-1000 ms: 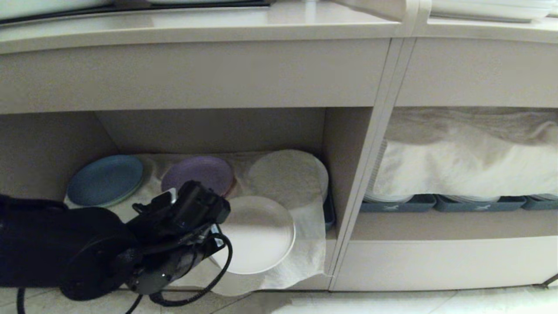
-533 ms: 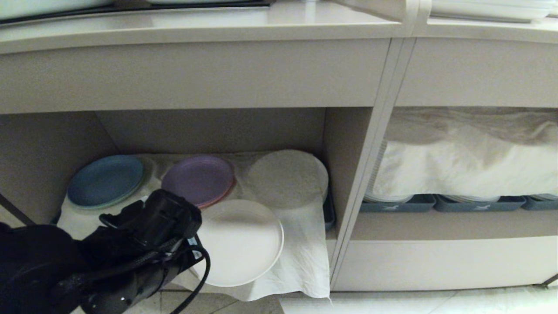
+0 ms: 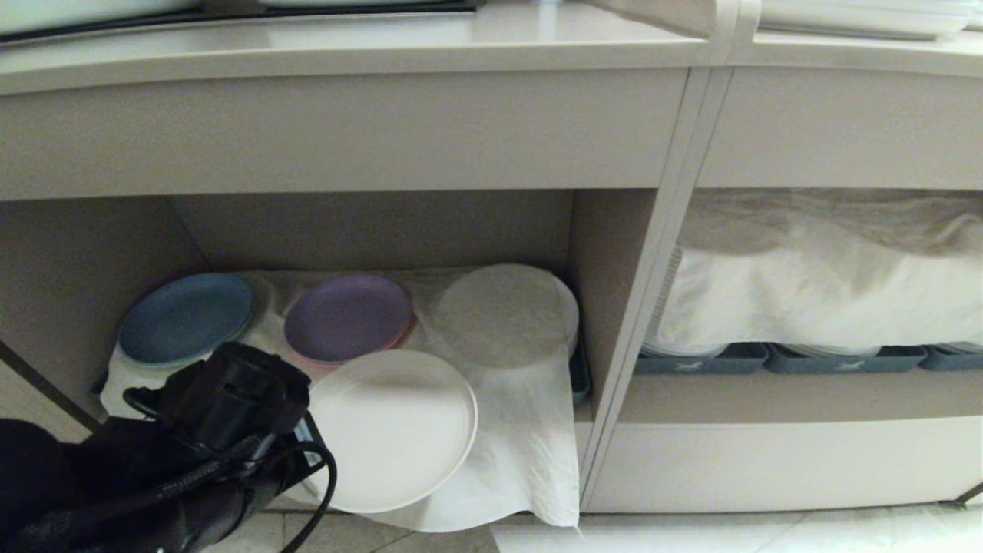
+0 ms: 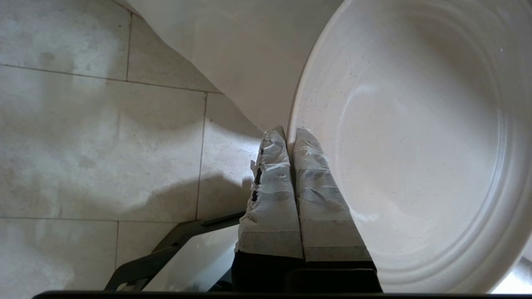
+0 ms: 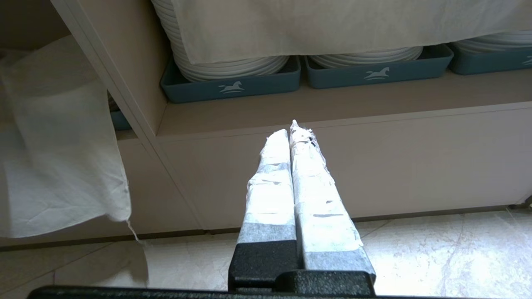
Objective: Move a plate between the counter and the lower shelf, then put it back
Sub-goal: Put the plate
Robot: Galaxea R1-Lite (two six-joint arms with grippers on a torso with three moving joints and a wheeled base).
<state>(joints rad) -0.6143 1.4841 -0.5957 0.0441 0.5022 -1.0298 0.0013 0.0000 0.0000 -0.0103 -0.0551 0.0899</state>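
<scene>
The cream plate hangs tilted at the front of the lower shelf, partly past its edge and over the draped white cloth. My left gripper is shut on the plate's rim, one taped finger on each side. In the head view the black left arm sits at the plate's left edge and hides the fingers. The counter runs along the top. My right gripper is shut on nothing, parked low in front of the neighbouring cabinet.
Deeper in the bay lie a blue plate, a purple plate and a cloth-covered stack. A divider separates the bay with blue-grey trays and white plates. Tiled floor lies below.
My left arm has drawn back and to the left, taking the plate with it out toward the shelf's front edge. The right gripper has stayed still.
</scene>
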